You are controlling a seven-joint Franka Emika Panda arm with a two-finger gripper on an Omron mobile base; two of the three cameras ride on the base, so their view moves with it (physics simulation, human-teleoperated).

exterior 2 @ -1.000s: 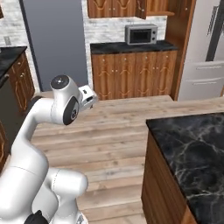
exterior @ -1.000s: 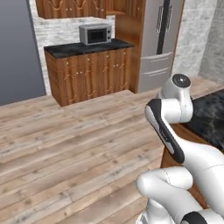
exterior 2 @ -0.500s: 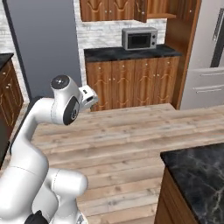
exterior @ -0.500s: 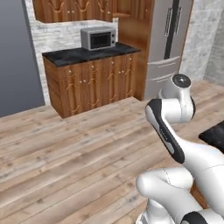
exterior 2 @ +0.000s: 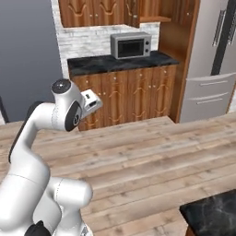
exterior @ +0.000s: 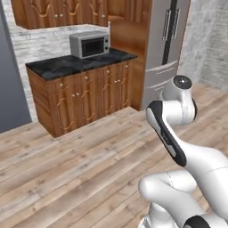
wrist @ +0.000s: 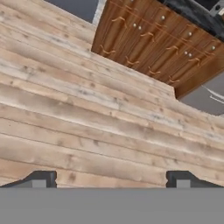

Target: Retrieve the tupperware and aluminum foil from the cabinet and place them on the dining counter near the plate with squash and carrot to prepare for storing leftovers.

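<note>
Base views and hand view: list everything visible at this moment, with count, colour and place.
microwave: one, grey, on the black top of the base cabinets.
base cabinets: one run, brown wood with carved arch panels, against the back wall.
wall cabinets: one run, brown, above the microwave.
fridge: one, grey steel, right of the base cabinets.
dining counter: one corner, black marble-veined, lower right of the right base view.
floor: pale wood planks.
gripper: one, fingers dark, wide apart, nothing between them, over bare floor.
arm: one, white with dark joints.
</note>
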